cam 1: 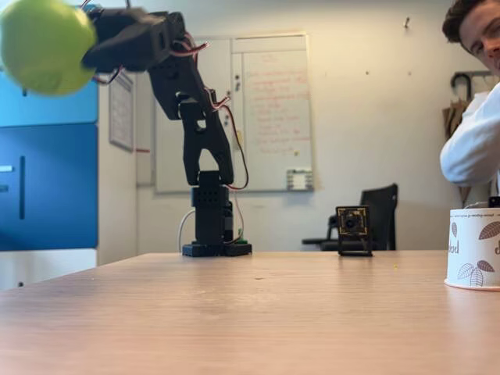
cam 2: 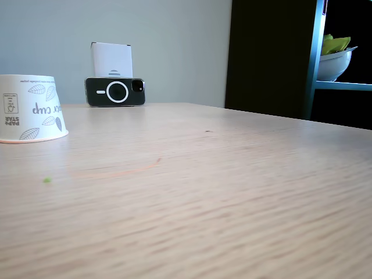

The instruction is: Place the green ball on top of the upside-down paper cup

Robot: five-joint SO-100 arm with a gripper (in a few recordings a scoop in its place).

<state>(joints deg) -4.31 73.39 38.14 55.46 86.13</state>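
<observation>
The ball (cam 1: 44, 45) hangs high at the left of a fixed view, nearest the lens, pinched in the claw (cam 1: 92, 43), so it looks carried for the transfer. The cup (cam 1: 473, 248) stands rim-down at the right of the desk (cam 1: 234, 312), well apart. Its print reads "cup" and "STAR" (cam 2: 30, 108). Beyond stands a phone (cam 2: 114, 91).

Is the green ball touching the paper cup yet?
Apart. In a fixed view the green ball is high at the top left, at the gripper, while the upside-down paper cup stands on the table at the far right.
</observation>
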